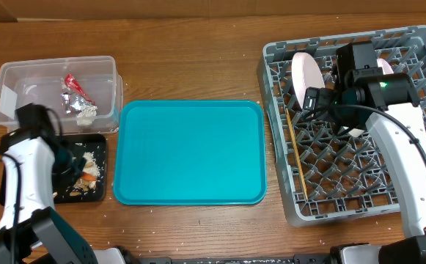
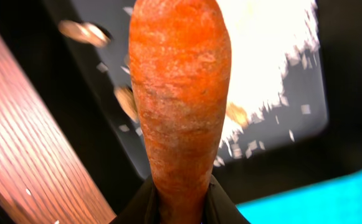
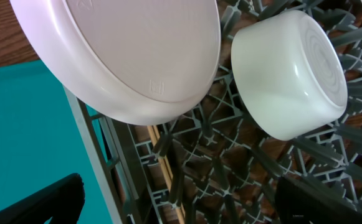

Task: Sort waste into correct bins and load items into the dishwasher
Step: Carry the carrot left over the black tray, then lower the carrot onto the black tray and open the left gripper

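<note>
Over the black tray at the table's left, the left gripper pinches the thin end of the orange carrot, which hangs above the pale food scraps. Behind it, the clear tub holds red and silver foil wrappers. Over the grey dish rack, the right gripper has its fingers spread wide, holding nothing, just beside a plate standing on edge and what seems to be a small white bowl. The chopsticks lie along the rack's left side.
</note>
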Action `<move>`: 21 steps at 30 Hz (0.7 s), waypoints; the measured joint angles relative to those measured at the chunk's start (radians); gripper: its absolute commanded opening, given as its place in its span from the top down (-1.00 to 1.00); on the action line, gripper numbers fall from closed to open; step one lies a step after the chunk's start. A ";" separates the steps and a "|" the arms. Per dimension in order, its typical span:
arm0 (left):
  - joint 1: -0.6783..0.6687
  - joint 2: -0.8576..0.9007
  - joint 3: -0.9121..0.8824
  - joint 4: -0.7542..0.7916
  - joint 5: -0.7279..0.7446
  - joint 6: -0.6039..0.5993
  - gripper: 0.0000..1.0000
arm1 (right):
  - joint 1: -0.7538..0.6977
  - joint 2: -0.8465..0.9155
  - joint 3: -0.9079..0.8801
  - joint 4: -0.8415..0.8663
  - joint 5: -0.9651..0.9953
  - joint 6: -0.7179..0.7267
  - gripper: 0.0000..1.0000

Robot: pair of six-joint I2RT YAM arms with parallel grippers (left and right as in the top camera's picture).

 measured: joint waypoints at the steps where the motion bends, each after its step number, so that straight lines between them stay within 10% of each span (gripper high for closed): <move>1: 0.039 0.000 0.000 0.009 -0.003 0.003 0.89 | 0.000 0.000 0.000 -0.002 0.000 0.000 -1.00; 21: 0.109 0.000 0.000 0.115 -0.033 0.007 0.88 | 0.000 0.000 0.000 -0.011 0.000 0.000 -1.00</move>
